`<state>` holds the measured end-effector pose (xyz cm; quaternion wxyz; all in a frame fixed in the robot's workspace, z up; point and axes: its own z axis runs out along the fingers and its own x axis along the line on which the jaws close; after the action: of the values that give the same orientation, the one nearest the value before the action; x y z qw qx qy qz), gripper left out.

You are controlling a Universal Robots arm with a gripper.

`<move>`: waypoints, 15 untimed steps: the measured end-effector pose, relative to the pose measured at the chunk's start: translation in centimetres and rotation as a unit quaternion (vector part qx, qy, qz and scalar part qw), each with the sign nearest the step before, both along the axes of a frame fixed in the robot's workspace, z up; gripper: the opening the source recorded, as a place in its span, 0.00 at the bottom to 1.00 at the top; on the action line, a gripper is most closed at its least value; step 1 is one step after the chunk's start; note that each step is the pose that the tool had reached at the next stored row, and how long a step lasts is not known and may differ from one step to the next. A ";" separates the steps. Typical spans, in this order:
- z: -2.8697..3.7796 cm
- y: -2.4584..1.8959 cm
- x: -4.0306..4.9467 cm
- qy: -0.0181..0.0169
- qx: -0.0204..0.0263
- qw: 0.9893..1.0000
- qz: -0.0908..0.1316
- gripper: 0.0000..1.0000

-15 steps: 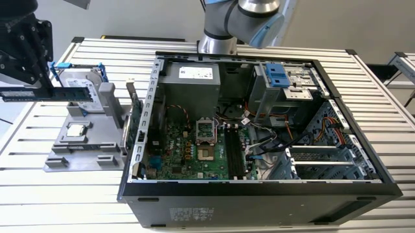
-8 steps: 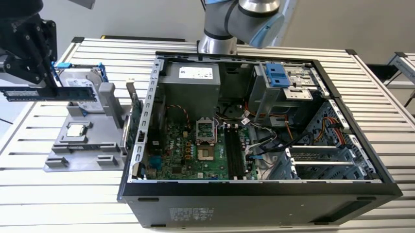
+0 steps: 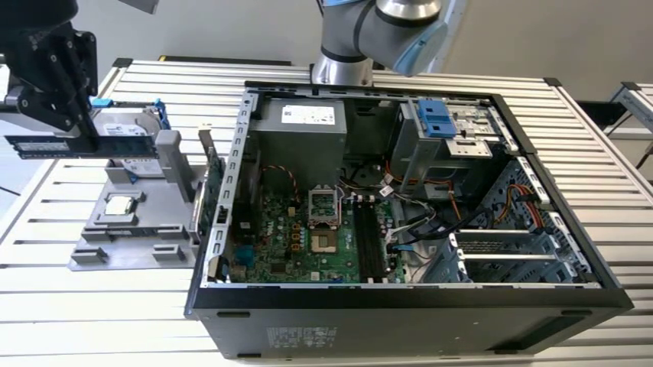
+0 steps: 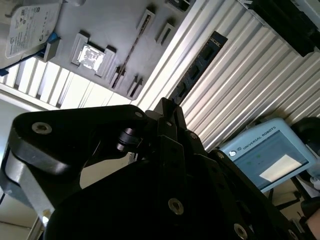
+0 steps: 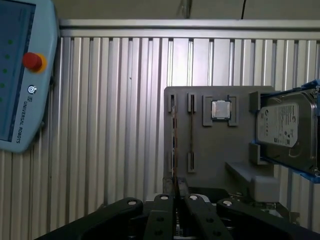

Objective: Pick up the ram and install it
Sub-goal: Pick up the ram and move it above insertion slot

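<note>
The open computer case (image 3: 408, 321) takes the middle of the exterior view; the grey tray (image 3: 133, 248) lies at its nine o'clock. At ten o'clock in that view the gripper (image 3: 84, 136) hangs in front of the tray's hard drive (image 3: 128, 122), clamped on the ram (image 3: 36, 146), which lies level; the CPU chip (image 3: 121, 205) rests on the tray at the ram's five o'clock.

A maker's name runs along the teach pendant's (image 5: 22, 115) edge. The hard drive (image 5: 284, 125) and power supply (image 3: 306, 134) carry labels of illegibly small print.

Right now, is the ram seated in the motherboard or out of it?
Out: the gripper holds the ram level above the grey tray, beside the open computer case.
</note>
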<state>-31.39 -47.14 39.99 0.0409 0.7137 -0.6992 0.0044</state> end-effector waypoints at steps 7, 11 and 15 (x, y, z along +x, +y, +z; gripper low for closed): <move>0.00 0.12 0.60 0.000 0.000 1.000 0.000 0.00; 0.00 0.18 0.94 0.000 0.000 1.000 0.000 0.00; -0.01 0.23 1.38 0.000 0.000 1.000 0.000 0.00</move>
<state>-30.02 -46.91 39.99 0.0408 0.7137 -0.6992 0.0044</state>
